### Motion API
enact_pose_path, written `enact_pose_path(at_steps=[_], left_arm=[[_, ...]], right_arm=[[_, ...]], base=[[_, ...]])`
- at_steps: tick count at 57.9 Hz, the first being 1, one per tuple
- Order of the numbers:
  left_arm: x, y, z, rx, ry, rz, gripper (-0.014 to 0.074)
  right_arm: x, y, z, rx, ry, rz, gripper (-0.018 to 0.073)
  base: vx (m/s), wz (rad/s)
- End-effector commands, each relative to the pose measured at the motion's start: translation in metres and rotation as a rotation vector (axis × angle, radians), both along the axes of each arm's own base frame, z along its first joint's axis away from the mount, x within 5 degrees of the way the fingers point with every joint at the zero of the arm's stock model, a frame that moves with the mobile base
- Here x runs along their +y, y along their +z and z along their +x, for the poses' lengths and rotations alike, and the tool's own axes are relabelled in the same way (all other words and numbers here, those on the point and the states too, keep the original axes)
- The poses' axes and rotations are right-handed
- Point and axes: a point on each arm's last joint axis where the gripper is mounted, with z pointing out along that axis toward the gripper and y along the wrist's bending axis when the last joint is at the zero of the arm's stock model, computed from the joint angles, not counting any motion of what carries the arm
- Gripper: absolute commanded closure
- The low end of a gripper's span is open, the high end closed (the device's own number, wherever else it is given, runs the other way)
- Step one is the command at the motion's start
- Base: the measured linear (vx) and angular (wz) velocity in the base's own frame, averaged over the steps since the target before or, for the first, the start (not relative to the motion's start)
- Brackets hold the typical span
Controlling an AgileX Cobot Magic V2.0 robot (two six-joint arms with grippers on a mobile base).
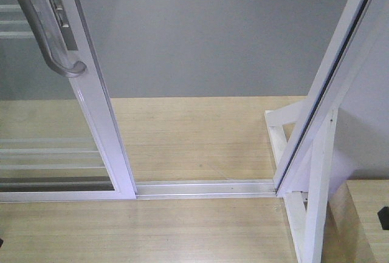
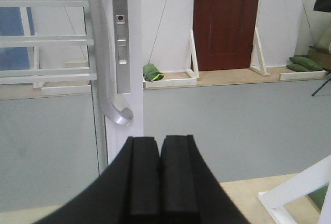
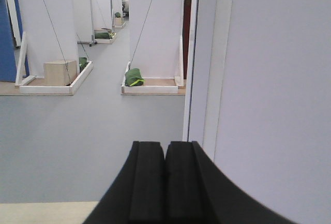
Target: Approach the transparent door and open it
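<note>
Transparent door sits at left, slid well clear of the white outer post, so opening looks mostly done; left gripper and right gripper both closed empty, off the pull handle.

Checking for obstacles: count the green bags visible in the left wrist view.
3: one green bag beside the door, two stacked ones at far right. More may be hidden.

left hand: bottom centre of its wrist view, black fingers pressed together, holding nothing | right hand: bottom centre of its wrist view, black fingers pressed together, holding nothing, level
</note>
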Motion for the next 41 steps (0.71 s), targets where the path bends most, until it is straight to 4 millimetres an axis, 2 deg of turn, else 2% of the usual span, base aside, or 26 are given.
enact_pose_path(at_steps=[1,11,41], left_arm=[[0.0007,-0.0025,0.0002,-0.059,0.007,-0.023,0.0601],[0.0007,-0.0025,0.0002,-0.059,0.007,-0.023,0.0601],[0.0007,-0.0025,0.0002,-0.059,0.007,-0.023,0.0601]], right_arm=[[0.0001,-0.0007,-0.0050,-0.057,-0.005,-0.034,0.0566],[0.0001,-0.0080,-0.0067,0.008,-0.005,-0.050,0.0566],[0.0002,-0.0088,-0.0066,0.017,-0.004,-0.039,0.0564]], base=[[0.00,0.00],[0.00,0.00],[0.00,0.00]])
